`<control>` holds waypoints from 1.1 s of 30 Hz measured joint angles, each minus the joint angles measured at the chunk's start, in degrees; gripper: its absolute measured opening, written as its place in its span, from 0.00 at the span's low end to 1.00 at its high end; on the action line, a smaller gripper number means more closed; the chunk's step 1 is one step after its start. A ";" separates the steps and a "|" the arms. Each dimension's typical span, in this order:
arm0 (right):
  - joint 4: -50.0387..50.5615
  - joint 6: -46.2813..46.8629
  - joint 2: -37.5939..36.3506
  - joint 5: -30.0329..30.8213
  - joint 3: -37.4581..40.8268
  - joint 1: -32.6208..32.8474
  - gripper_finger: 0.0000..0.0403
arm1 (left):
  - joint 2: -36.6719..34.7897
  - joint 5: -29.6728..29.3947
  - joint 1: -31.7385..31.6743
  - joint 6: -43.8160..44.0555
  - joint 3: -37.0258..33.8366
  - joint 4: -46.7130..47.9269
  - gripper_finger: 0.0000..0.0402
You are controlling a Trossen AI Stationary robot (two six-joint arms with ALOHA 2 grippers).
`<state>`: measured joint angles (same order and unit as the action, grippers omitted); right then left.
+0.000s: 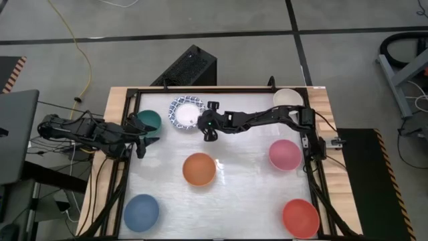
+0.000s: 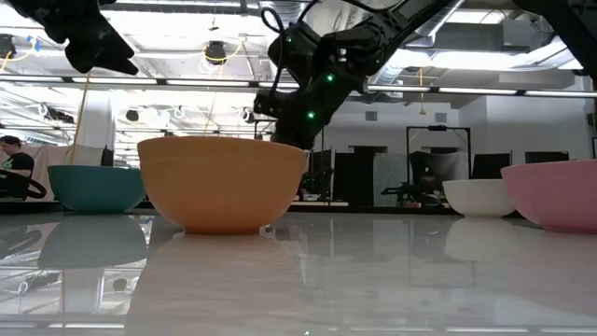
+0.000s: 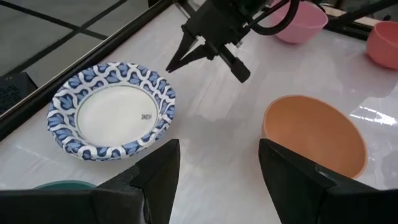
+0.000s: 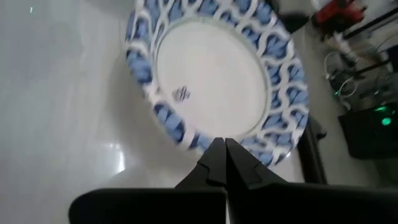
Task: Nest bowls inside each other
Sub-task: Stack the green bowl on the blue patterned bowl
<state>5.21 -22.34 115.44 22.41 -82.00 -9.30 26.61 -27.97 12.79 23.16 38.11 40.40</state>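
A white bowl with a blue patterned rim (image 1: 186, 112) sits flat on its base at the far side of the table, also in the right wrist view (image 4: 211, 68). My right gripper (image 4: 224, 144) is shut, its tips slanting down at the right side of that bowl's rim, as the left wrist view (image 3: 169, 67) also shows. Next to the patterned bowl on the left stands a green bowl (image 1: 148, 120). My left gripper (image 1: 146, 144) hangs open above the table's left edge, holding nothing. An orange bowl (image 1: 199, 169) stands at the middle. My right gripper's shut fingertips (image 4: 217, 155) stand right at the patterned bowl's rim (image 4: 205, 140) on its right side, slanting down from the table's right. Whether they touch the rim I cannot tell. The bowl rests flat on the table.
A cream bowl (image 1: 287, 99) stands at the far right, a pink one (image 1: 285, 154) at the right, a red one (image 1: 300, 217) at the near right and a blue one (image 1: 141, 212) at the near left. A black frame (image 1: 221, 88) edges the table.
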 joint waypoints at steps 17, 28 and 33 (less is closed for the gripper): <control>3.31 -0.14 -8.90 7.56 -2.97 9.00 0.04 | 4.30 -9.09 -0.05 9.86 0.00 8.53 0.52; 31.53 11.00 -27.93 10.96 -2.97 18.91 0.23 | 16.28 -0.39 -3.48 11.28 0.08 12.66 0.52; 42.61 21.78 -34.39 10.86 -2.91 23.07 0.27 | 19.84 2.03 -5.91 13.67 2.61 20.50 0.52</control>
<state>47.81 -0.56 81.05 33.28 -84.90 13.77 46.45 -25.94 6.88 36.83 40.72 60.90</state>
